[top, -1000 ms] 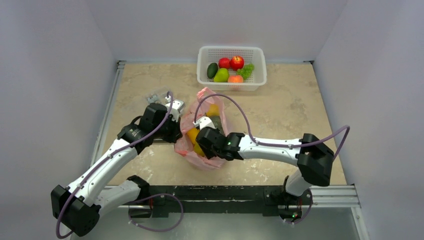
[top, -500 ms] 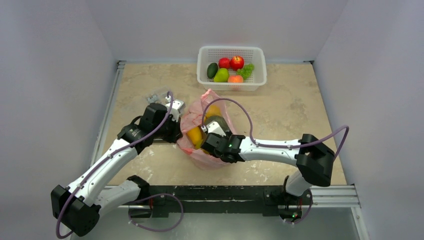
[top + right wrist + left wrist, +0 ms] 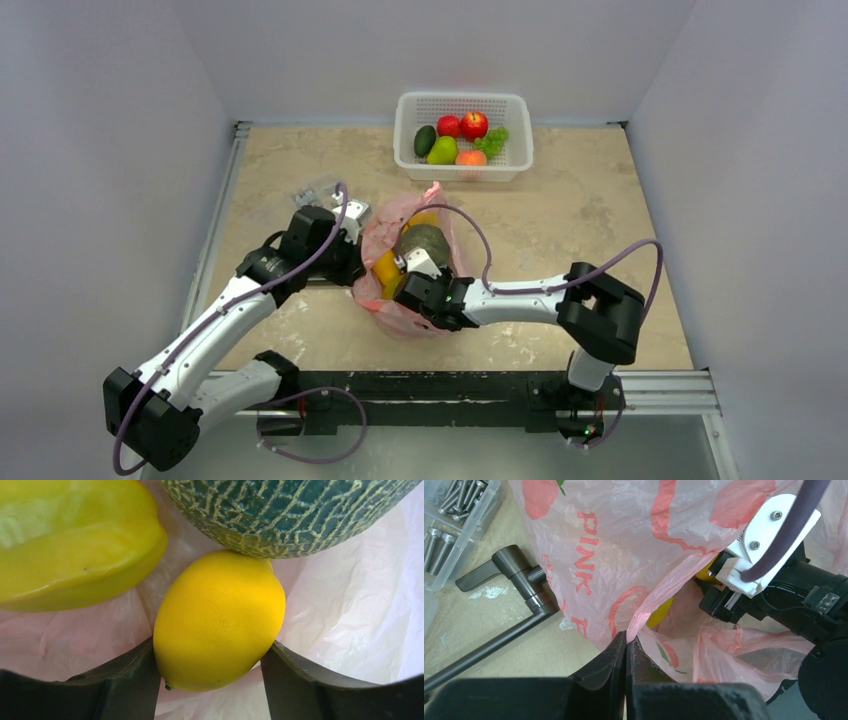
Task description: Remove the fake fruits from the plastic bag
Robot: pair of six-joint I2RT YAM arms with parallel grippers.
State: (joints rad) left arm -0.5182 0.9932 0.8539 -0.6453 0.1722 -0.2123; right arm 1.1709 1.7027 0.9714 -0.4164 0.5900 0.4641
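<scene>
The pink plastic bag (image 3: 388, 215) lies open at mid-table. In it I see the dull-green melon (image 3: 426, 243), a yellow-orange fruit (image 3: 386, 270) and a yellow one (image 3: 424, 217). My left gripper (image 3: 352, 262) is shut on the bag's rim (image 3: 644, 610) and holds the mouth open, jaws pressed together (image 3: 626, 640). My right gripper (image 3: 402, 275) is inside the bag. In the right wrist view its fingers touch both sides of a yellow lemon (image 3: 220, 620), under the melon (image 3: 285, 510) and beside a yellow-green star fruit (image 3: 75, 545).
A white perforated basket (image 3: 462, 100) at the back holds red apples, grapes, an avocado shape and other fruit. A clear box of bolts (image 3: 454, 520) and a dark metal handle (image 3: 524, 595) lie left of the bag. Walls enclose the table.
My right gripper has gone deeper into the bag, and its arm has folded closer. The melon shows more. The left arm has not moved.
</scene>
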